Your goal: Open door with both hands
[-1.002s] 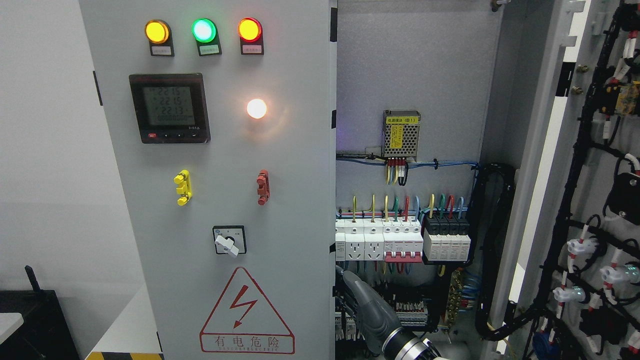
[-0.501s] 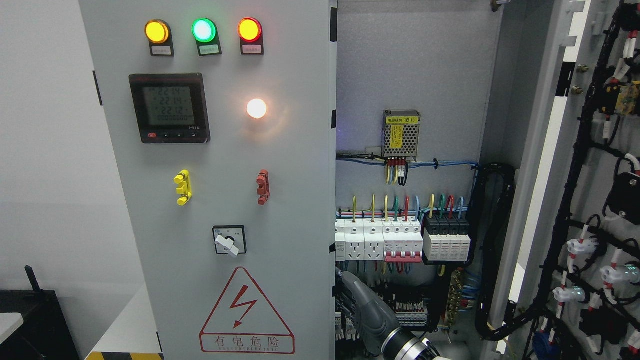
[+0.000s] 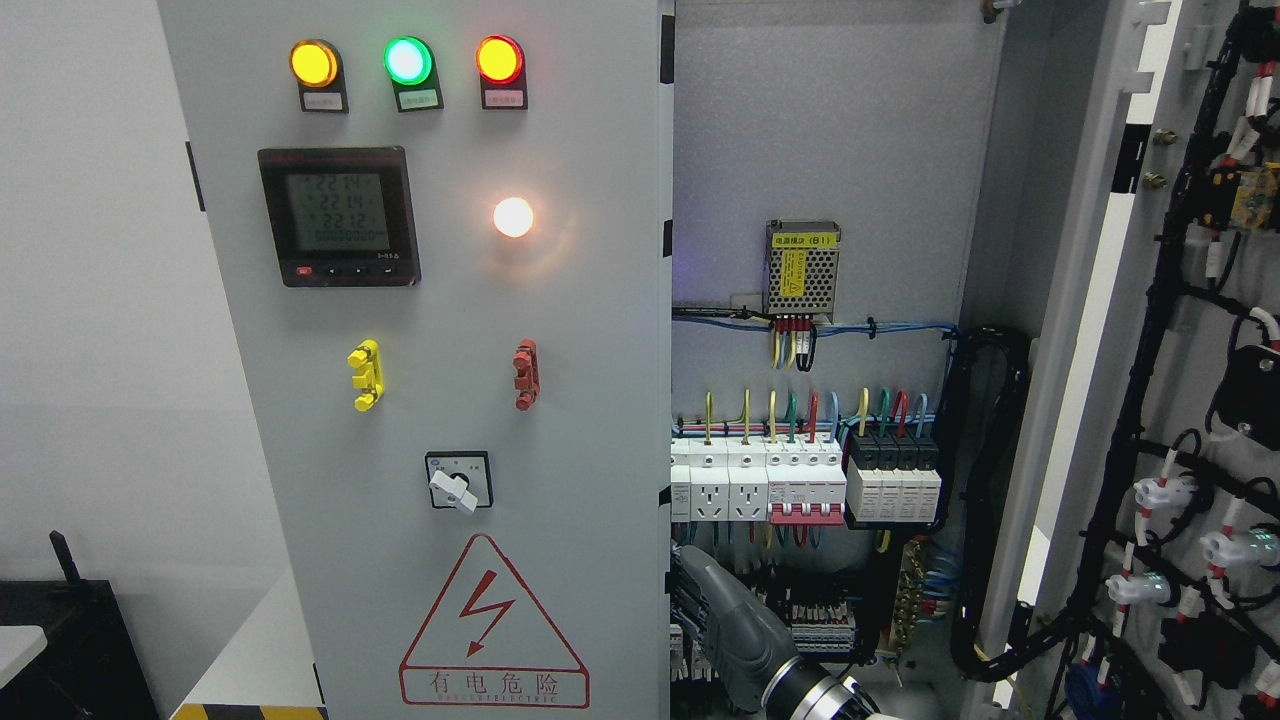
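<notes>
At far right the right door [image 3: 1180, 350] stood swung wide, its wired inside facing out, while the left door [image 3: 450, 400] remained shut, so perhaps half the job was left. One hand [image 3: 735, 625] reached beside that door's edge; its fingers were hidden, so their state couldn't be told. Three pilot lamps [image 3: 406, 60] glowed above one meter [image 3: 338, 216].

I note the left door [image 3: 440, 400] shut before me, the right door [image 3: 1180, 400] swung out right, breakers [image 3: 800, 485] inside between them, my right hand [image 3: 725, 620] below these.
</notes>
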{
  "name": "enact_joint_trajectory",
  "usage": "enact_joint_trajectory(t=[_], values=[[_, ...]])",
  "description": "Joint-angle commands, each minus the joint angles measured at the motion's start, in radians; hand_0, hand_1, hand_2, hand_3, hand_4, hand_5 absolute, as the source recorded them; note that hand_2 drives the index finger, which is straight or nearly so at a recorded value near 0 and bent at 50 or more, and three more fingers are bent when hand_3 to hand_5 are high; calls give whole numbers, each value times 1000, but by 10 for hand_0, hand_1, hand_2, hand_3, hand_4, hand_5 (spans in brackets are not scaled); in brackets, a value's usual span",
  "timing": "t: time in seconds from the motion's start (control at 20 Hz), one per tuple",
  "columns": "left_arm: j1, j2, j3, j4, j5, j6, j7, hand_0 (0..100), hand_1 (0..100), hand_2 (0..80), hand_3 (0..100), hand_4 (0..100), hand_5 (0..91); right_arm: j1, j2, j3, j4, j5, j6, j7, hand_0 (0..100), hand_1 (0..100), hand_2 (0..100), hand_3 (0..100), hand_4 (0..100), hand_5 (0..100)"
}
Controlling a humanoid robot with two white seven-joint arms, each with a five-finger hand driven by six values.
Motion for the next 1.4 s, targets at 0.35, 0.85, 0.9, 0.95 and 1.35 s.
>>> enact_joint_trajectory(t=[0.35,0.85,0.9,0.95,1.35], values=[[0,1,0,0,23,-1,0,0,0,0,0,0,0,-5,-31,0,4,0,-3,32,382,0,0,0,0,0],[0,-1,0,0,23,-1,0,0,0,0,0,0,0,4,-32,6,-2,-55,-2,43,382,0,0,0,0,0],[0,-1,0,0,23,1,0,0,0,0,0,0,0,6,-34,7,-6,-69,-2,44,382,0,0,0,0,0],[0,1,0,0,23,1,0,0,0,0,0,0,0,7,-35,9,-9,-71,-3,46,382,0,0,0,0,0],[0,1,0,0,23,-1,0,0,0,0,0,0,0,18,-52,13,-33,-80,-3,112,382,0,0,0,0,0]])
